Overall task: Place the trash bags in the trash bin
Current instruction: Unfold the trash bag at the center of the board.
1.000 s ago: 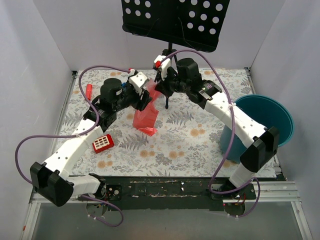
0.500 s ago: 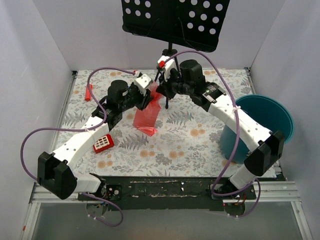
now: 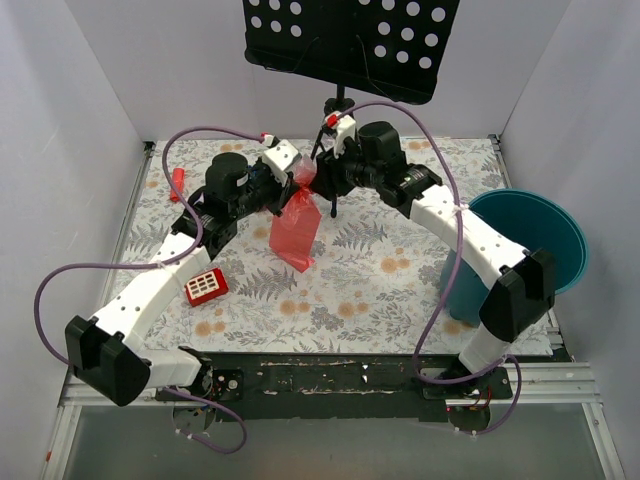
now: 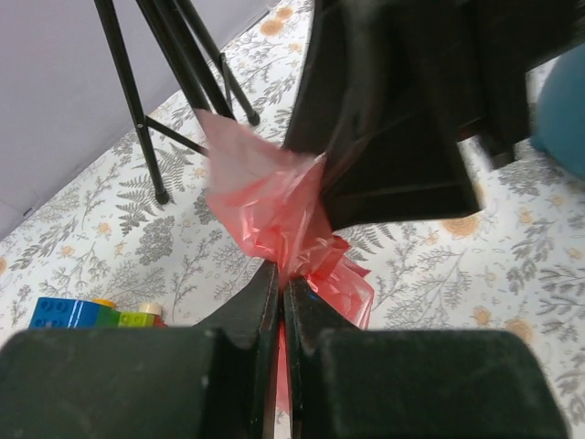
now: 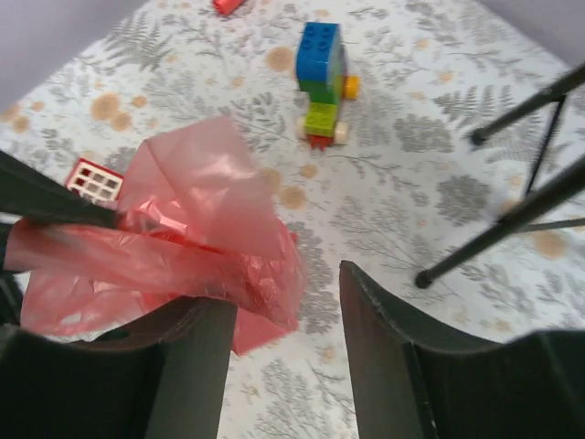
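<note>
Film of the red-pink trash bag (image 3: 296,225) is bunched at its top and pinched between the pressed-together fingers of the left hand (image 4: 280,279), hanging over the floral counter (image 3: 380,280). Just beside it the right hand (image 5: 288,302) stands spread. The teal trash bin (image 3: 548,235) sits well apart, at the counter's right edge.

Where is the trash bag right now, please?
In the top view, the bag hangs over the far centre of the table, pinched at its top by the left fingers, with the open right fingers just to its right.
</note>
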Motion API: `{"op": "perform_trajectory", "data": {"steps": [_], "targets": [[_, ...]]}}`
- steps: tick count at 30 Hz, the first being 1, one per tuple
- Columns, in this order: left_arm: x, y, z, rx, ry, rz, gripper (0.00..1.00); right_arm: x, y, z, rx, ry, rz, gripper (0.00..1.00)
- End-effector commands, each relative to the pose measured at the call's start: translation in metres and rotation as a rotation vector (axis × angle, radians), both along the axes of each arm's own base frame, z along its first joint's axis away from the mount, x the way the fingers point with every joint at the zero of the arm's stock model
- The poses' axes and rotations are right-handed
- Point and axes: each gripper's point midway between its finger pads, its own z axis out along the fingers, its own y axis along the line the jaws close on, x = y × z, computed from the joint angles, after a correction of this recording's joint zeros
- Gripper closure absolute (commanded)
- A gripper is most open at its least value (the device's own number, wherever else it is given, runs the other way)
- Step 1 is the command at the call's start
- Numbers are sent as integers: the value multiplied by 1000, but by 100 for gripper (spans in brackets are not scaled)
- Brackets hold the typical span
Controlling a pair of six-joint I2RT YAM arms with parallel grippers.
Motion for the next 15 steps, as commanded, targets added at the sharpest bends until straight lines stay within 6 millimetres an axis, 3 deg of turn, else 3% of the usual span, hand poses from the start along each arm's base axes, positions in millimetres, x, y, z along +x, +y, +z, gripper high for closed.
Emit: {"op": "perform_trajectory", "data": {"steps": [1, 4, 6, 7, 11, 15], "targets": [[-24, 3, 30, -49, 1, -45, 100, -12, 41, 29, 189, 55, 156, 44], [-22, 6, 31, -47, -6, -21, 100, -12, 50, 30, 230, 94, 179, 62], [-18, 10, 34, -37, -22, 6, 100, -4, 47, 27, 207, 72, 141, 94], [-15, 13, 37, -32, -34, 24, 100, 4, 41, 22, 175, 59, 90, 99], [-4, 32, 49, 9, -111, 119, 100, 36, -3, 2, 43, 5, -144, 99], [6, 51, 47, 54, -160, 210, 100, 44, -38, -2, 3, -23, -200, 99]]}}
